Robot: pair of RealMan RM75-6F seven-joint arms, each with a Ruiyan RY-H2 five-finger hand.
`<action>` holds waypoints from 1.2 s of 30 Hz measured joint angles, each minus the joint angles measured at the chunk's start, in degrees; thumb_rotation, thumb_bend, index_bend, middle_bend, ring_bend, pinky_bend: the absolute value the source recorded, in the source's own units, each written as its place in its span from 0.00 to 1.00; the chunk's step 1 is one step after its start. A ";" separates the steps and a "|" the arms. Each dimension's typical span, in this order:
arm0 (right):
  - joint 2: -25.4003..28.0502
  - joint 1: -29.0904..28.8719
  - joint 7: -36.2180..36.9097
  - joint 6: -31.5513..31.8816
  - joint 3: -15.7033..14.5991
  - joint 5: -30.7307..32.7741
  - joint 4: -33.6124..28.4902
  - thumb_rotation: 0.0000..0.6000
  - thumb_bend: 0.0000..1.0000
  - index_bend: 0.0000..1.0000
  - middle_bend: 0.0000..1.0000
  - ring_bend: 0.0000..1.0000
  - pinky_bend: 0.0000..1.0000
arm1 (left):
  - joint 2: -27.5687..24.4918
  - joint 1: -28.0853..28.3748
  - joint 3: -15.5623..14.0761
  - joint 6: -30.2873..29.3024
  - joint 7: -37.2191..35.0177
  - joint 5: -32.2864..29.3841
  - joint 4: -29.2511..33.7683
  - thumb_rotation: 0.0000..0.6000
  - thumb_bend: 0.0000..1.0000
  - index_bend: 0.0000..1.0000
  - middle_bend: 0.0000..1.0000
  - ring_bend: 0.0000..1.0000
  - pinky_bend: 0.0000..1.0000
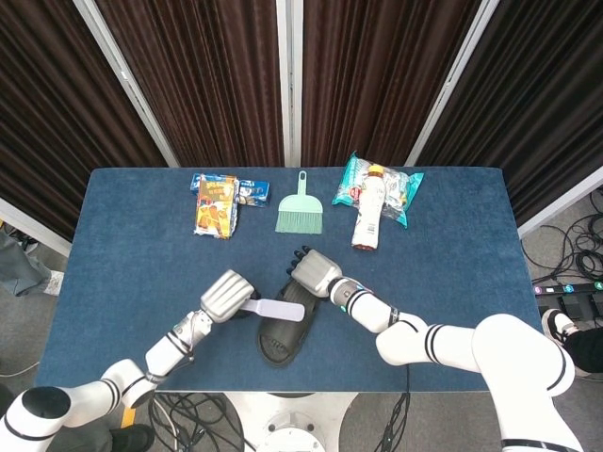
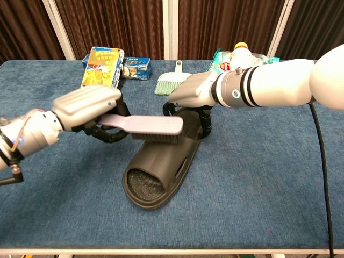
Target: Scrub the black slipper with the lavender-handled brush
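The left robot hand [image 2: 88, 107] grips the lavender-handled brush [image 2: 145, 125], which lies left-right across the black slipper [image 2: 161, 166]. The slipper's long axis runs near-left to far-right at the worktop's [image 2: 258, 177] near middle, and the right robot hand [image 2: 191, 94] holds its far end.

Left robot hand [image 2: 88, 110] and right robot hand [image 2: 189, 97], both clenched

A black slipper [image 2: 161, 161] lies sole-down on the blue bench, its open toe toward the near edge, with the lavender-handled brush [image 2: 148, 126] level across its strap, bristles down.

A lab-like test booth: dark curtains [image 1: 207, 75], blue-clothed table [image 1: 452, 245], floor cables [image 1: 584, 254].
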State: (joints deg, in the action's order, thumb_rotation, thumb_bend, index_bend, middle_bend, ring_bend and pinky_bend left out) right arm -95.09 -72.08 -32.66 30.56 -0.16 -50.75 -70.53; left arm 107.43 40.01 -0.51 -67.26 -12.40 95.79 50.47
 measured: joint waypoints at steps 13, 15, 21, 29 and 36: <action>-0.73 -1.16 -0.56 0.06 -0.93 1.97 0.67 1.00 0.13 0.36 0.31 0.09 0.13 | -1.54 -1.34 -5.66 -0.13 4.58 3.07 3.37 1.00 0.48 1.00 1.00 1.00 1.00; -0.74 -1.22 -0.52 0.13 -1.00 2.09 0.64 1.00 0.13 0.36 0.31 0.09 0.14 | -2.80 -1.53 -5.90 -1.00 4.74 3.51 5.61 1.00 0.48 1.00 1.00 1.00 1.00; -0.57 -1.28 -0.45 0.48 -1.31 2.20 0.24 1.00 0.13 0.36 0.31 0.09 0.14 | -7.03 -1.32 -4.87 -2.84 4.51 3.76 12.64 1.00 0.48 1.00 1.00 1.00 1.00; -0.16 -1.40 -0.70 1.20 -1.67 2.69 -0.60 1.00 0.13 0.36 0.31 0.09 0.14 | -6.45 0.28 0.69 1.76 0.89 -3.08 11.56 1.00 0.48 1.00 1.00 1.00 1.00; -0.22 -1.54 -0.96 1.48 -1.93 3.12 -0.75 1.00 0.13 0.36 0.31 0.09 0.14 | -2.52 0.71 0.31 5.69 2.63 -4.61 6.49 1.00 0.48 1.00 1.00 1.00 1.00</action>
State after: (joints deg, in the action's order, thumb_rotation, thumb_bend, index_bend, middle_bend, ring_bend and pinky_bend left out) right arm -95.31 -73.61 -33.63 32.04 -2.09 -47.64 -71.29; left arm 104.91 40.72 -0.20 -61.57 -9.76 91.18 56.95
